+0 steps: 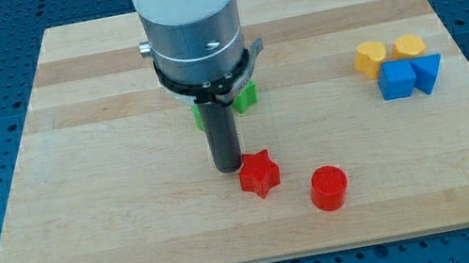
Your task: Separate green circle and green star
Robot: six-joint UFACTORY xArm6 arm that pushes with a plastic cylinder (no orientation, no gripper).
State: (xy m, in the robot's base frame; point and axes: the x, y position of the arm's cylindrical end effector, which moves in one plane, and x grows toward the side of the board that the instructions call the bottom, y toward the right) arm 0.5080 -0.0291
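Block count on wooden board (115, 218): 2 red (star (259, 173), cylinder (328, 187)); 2 yellow (370, 58) (409, 47); 2 blue (396, 80) (428, 72); apparently 2 green (246, 98) (198, 116), mostly hidden.

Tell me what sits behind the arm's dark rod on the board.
Two green pieces peek out either side of the rod, mostly covered, so their shapes and any gap between them cannot be judged. My tip rests beside the red star.

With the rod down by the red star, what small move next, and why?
Probably slide my tip toward the view's top, away from the red star it sits beside. The green blocks lie behind the arm, mostly hidden and seemingly close together, so the tip must reach them before it can push them apart.
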